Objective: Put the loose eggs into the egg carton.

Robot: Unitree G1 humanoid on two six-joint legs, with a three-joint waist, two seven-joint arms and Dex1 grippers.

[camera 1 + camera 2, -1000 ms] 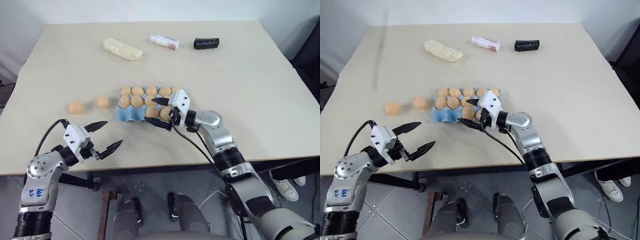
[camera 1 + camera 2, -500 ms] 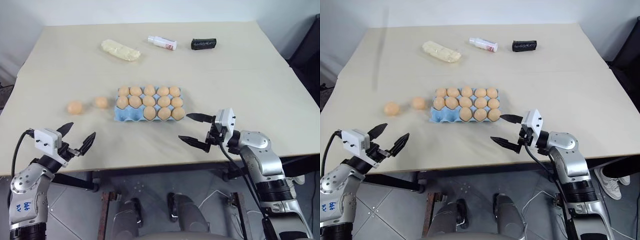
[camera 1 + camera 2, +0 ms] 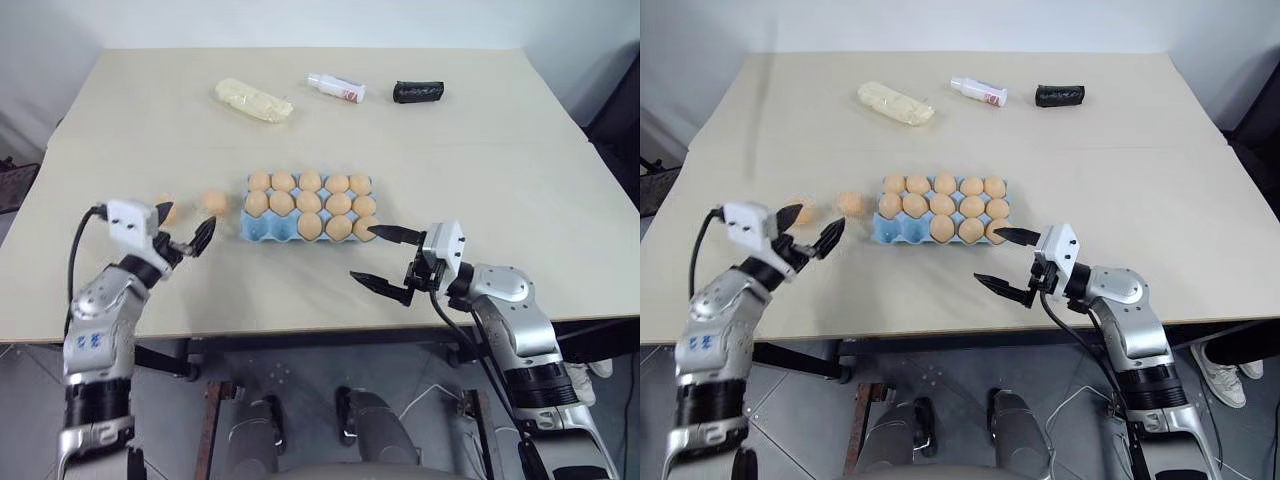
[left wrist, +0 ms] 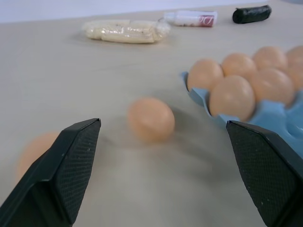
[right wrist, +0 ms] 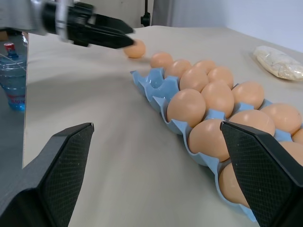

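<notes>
Lying just ahead of the open left claw (image 3: 183,236), two loose eggs (image 3: 213,201).

You are looking at red print on the small white bottle (image 4: 191,18), too small and blurred to be read.

Matt tan eggs (image 4: 151,118), blue moulded-plastic carton (image 4: 279,119), smooth matt tabletop (image 3: 480,150).
</notes>
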